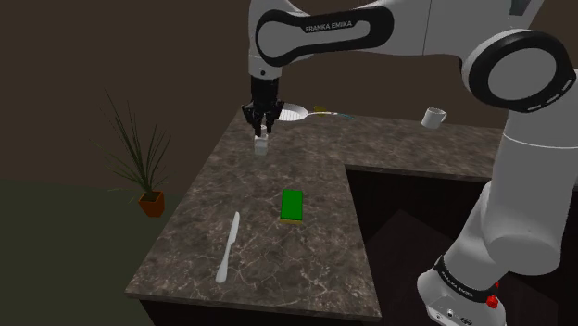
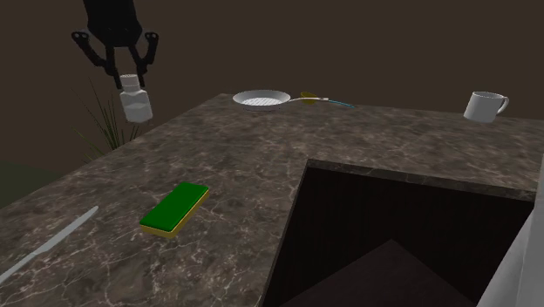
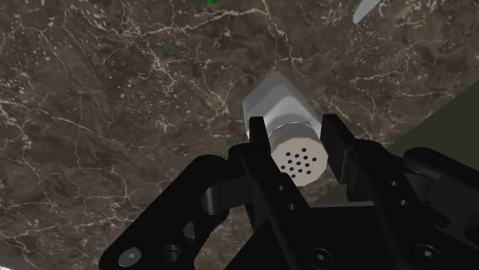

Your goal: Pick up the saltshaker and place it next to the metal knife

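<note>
Gripper (image 3: 298, 138) clamped on the cap of the one saltshaker (image 3: 280, 103), holding it above the counter (image 1: 278, 269) near the one pan (image 2: 260, 99). One knife (image 1: 228, 246) lies well apart, with one green sponge (image 1: 293, 205) between them. One mug (image 2: 484, 106).

Dark marbled counter (image 1: 269, 269) beneath fingers (image 3: 259, 144). White pan (image 1: 293, 112) near, just beyond fingers. Green sponge (image 1: 293, 205) flat on counter, well apart from fingers, stand side. White mug (image 1: 433, 118) far off, shoulder view's right. Potted plant (image 1: 144, 171) off counter, shoulder view's left of fingers.

Dim brown walls (image 1: 111, 46), dark marbled counter (image 1: 213, 213), potted plant (image 1: 141, 153) on greenish floor (image 1: 56, 241).
</note>
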{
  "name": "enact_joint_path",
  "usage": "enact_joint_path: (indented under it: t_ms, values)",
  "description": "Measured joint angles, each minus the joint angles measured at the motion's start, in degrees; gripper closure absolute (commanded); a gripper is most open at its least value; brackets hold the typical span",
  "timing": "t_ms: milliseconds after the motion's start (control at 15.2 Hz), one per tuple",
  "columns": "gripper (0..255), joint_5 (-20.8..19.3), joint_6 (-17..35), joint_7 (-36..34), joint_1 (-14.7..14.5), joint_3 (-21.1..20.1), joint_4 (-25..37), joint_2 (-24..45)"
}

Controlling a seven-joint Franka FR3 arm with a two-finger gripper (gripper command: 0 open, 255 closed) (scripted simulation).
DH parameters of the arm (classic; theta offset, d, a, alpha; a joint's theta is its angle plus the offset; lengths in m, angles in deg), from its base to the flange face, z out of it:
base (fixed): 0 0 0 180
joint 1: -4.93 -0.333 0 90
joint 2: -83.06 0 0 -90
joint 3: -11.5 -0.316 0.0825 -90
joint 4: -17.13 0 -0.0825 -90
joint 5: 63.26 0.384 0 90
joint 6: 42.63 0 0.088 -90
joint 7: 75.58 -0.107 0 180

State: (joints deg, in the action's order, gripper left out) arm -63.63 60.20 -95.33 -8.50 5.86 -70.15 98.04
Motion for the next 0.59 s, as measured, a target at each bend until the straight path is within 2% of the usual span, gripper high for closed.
enact_joint_path:
  t_ms: [264, 396, 594]
  values:
    - [255, -1.1, -2.8, -4.2, -3.1, -1.2, 9.5, 6.6]
    - [255, -1.9, -5.5, -6.2, -4.9, -1.6, 17.3, 11.8]
    - [255, -2.1, -4.3, -7.0, -5.6, -1.8, 17.2, 13.0]
